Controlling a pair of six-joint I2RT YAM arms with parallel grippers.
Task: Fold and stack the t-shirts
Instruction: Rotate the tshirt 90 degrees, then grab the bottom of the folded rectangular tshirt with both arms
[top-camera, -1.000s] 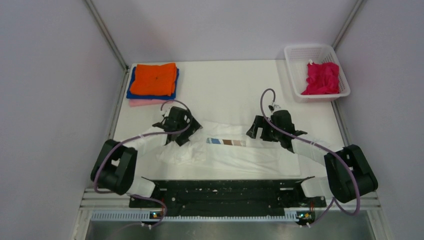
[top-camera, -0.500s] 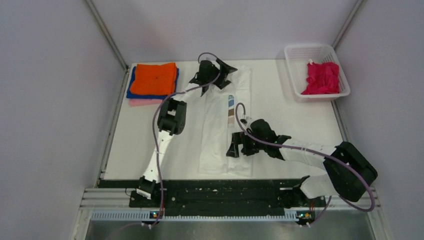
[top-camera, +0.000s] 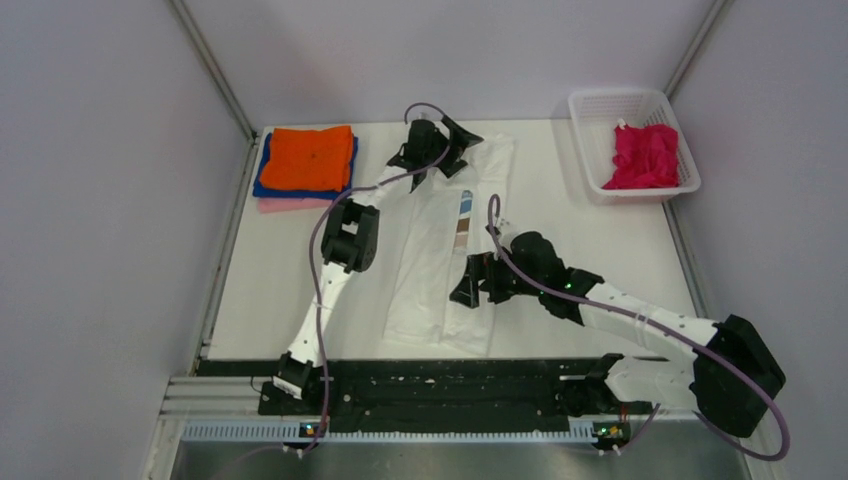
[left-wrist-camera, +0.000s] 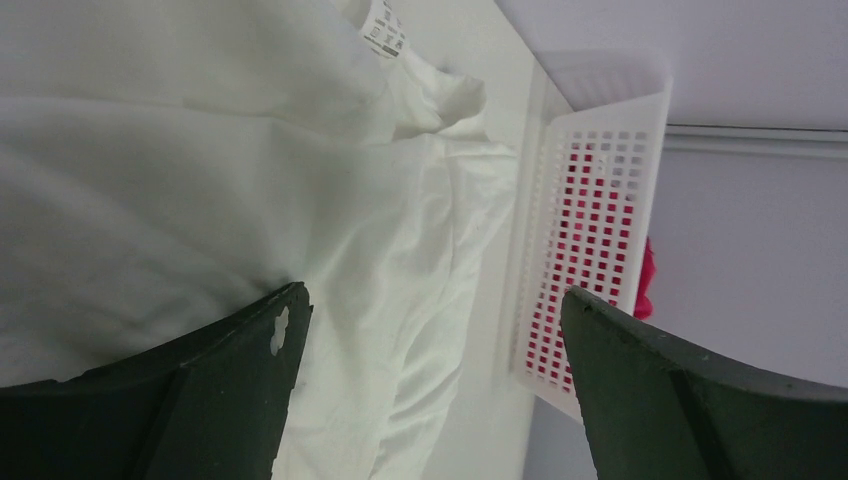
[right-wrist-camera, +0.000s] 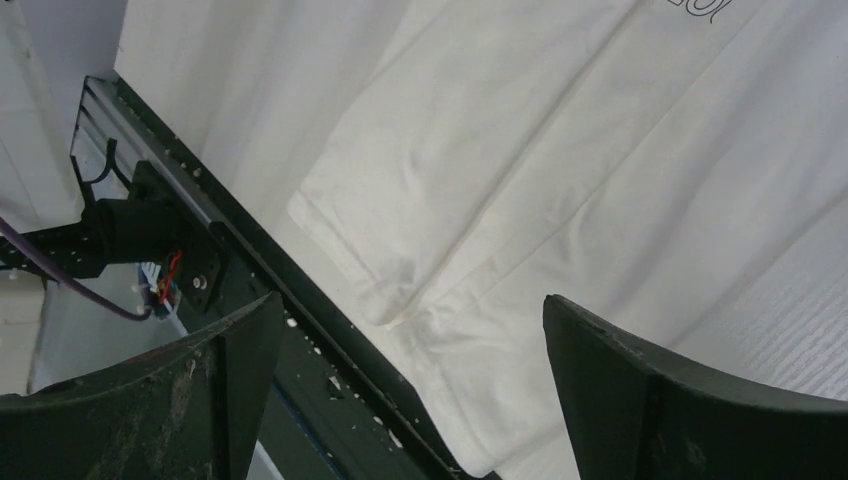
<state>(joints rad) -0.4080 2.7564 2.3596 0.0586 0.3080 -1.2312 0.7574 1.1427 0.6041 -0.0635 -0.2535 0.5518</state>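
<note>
Both jaws stand wide, holding nothing: my left gripper (top-camera: 438, 150) hovers over the collar end of the white printed t-shirt (top-camera: 432, 268) by the bench's (top-camera: 280, 285) far edge, and my right gripper (top-camera: 474, 290) hovers over its hem by the near edge. An orange t-shirt (top-camera: 312, 158) tops a blue t-shirt (top-camera: 262, 182) and a pink t-shirt (top-camera: 285, 205) in the far-left corner. A magenta t-shirt (top-camera: 642, 155) lies in the white mesh basket (top-camera: 600, 100) at the far-right corner.
</note>
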